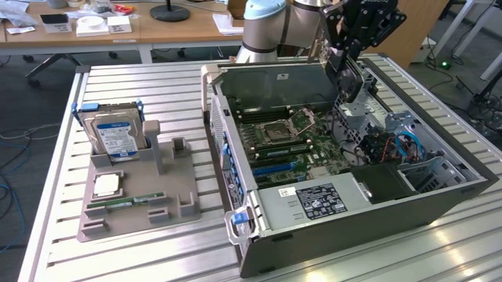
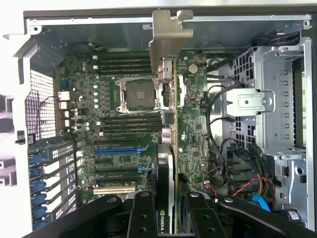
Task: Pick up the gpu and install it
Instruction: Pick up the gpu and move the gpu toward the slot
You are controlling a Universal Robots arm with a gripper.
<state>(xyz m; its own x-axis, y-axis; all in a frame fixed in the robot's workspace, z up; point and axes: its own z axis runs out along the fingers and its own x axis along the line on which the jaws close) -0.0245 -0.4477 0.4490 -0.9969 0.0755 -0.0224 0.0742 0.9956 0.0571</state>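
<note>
Install step in hand: my gripper (image 2: pixel 168 210) pinches the gpu (image 2: pixel 166 166) edge-on over the open case (image 1: pixel 353 217)
Ahead of my fingers sit its black cooler, thin green board and silver bracket (image 2: pixel 166 34); beneath lies the densely studded motherboard (image 2: pixel 195 134). Seating, I judge, calls for squaring the card's edge to a long blue slot (image 2: pixel 116 147)

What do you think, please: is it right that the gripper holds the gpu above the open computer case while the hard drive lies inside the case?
No: the exterior view shows the hard drive standing in the grey holder beside the case, not inside it. The gripper does hold the gpu above the open case.
</note>
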